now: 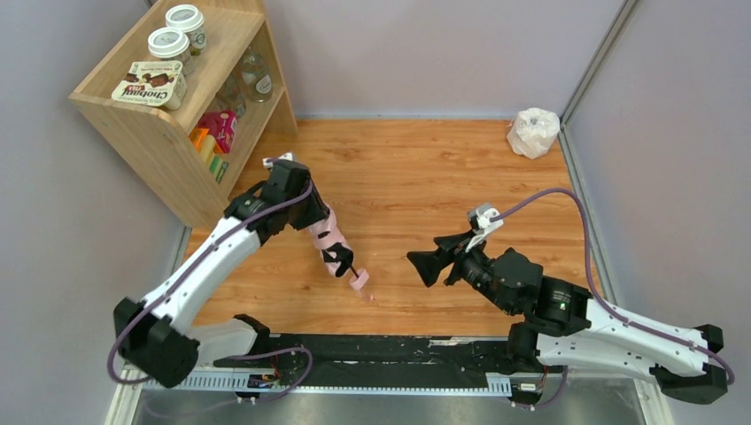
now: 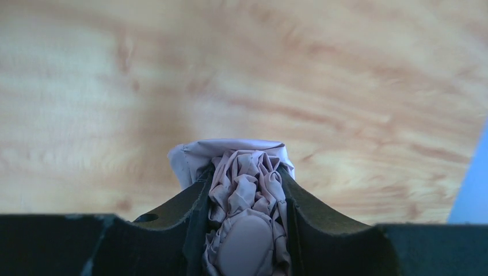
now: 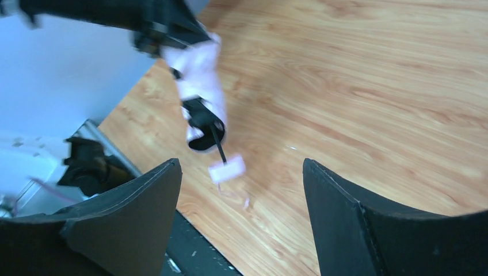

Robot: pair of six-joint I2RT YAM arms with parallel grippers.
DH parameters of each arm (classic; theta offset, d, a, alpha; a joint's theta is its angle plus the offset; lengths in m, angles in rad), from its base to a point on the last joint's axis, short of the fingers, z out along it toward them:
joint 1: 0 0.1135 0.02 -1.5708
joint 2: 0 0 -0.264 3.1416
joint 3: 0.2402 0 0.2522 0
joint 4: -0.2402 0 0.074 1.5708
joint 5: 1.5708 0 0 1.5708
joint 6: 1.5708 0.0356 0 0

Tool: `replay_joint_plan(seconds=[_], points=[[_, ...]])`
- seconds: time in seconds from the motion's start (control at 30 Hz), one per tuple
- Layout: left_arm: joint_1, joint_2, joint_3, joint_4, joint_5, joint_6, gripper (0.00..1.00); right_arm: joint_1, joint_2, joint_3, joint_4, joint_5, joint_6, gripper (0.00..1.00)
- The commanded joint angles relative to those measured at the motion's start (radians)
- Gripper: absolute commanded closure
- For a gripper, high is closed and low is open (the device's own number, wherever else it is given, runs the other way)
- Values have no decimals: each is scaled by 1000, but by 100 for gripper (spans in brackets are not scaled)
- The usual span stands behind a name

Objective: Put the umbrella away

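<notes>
Where my left fingers (image 2: 190,213) clamp: bunched pink fabric of the umbrella (image 1: 329,237), its handle (image 1: 359,282) tilted down over the counter (image 1: 425,177).
My right fingers (image 3: 144,218): spread wide, empty, near that handle.

Left arm is stretching toward 1 o'clock with its wrist bending back toward 5, left gripper (image 1: 316,219) clamping the umbrella (image 1: 333,237), while right gripper (image 1: 427,251) is pointing toward 9, jaws spreading wide.
</notes>
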State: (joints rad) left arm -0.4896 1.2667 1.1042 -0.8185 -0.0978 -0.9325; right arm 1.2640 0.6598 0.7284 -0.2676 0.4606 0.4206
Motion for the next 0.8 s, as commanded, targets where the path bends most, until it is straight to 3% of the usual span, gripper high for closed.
replay_joint_plan(seconds=[0.0, 0.07, 0.17, 0.3, 0.4, 0.6, 0.67, 0.7, 0.77], points=[[-23, -219, -122, 437, -112, 254, 100, -43, -60, -27, -171, 98, 76, 19], [-85, -300, -222, 734, -191, 426, 100, -46, -62, -17, -192, 101, 73, 18], [-223, -342, -367, 958, -344, 731, 100, -46, -46, -9, -205, 119, 67, 15], [-334, -259, -519, 1174, -405, 814, 100, -46, -28, -11, -190, 122, 52, 14], [-356, -173, -612, 1320, -483, 788, 100, -52, -23, -12, -182, 122, 37, 13], [-406, 78, -627, 1414, -551, 686, 100, -81, -19, -30, -159, 84, 26, 12], [-409, 67, -629, 1388, -556, 631, 100, -84, -17, -29, -176, 72, 29, 11], [-406, 18, -618, 1281, -540, 606, 100, -84, -14, -24, -192, 69, 38, 11], [-382, -56, -548, 1058, -469, 557, 85, -89, -3, -9, -241, 58, 69, 6]])
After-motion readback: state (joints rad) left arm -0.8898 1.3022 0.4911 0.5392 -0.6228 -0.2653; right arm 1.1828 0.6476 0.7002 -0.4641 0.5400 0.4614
